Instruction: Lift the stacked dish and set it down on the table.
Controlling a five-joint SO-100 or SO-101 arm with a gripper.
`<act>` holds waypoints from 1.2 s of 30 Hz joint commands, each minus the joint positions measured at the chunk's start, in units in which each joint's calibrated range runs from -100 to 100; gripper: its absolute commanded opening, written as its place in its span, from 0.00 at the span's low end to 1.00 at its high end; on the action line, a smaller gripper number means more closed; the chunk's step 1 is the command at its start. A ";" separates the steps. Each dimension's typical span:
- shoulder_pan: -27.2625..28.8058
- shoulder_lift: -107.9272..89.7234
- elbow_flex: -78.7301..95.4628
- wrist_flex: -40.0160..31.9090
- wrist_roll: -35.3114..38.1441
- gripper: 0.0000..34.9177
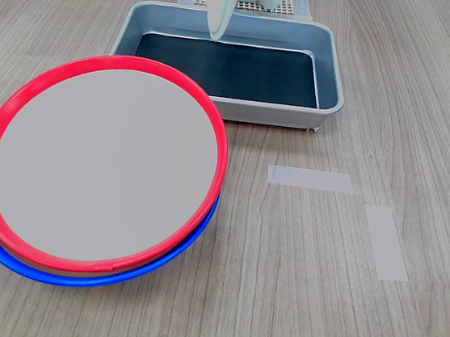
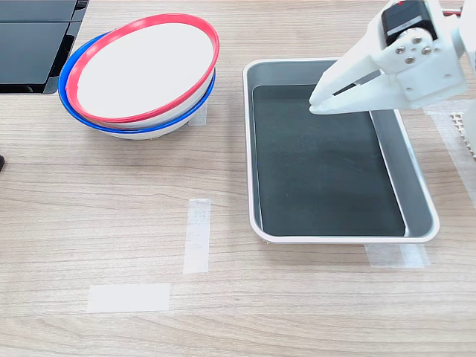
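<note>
Red-rimmed round shallow plate (image 2: 141, 67) sits stacked on blue-rimmed plate (image 2: 74, 111); white gripper (image 2: 316, 104), fingers together, hovers over grey rectangular tray (image 2: 416, 193)

The white pincer (image 2: 316, 104) hangs with its jaws nearly together, tips pointing to the second exterior view's left.

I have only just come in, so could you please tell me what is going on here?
Nothing is being handled yet. The white robot arm's claw hangs over the grey rectangular tray, holding nothing. The large red-rimmed round plate sits tilted on the blue-rimmed plate, apart from the tray. It has not yet been lifted into the tray.
</note>
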 commanded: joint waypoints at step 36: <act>-0.90 -0.26 0.00 0.19 0.78 0.01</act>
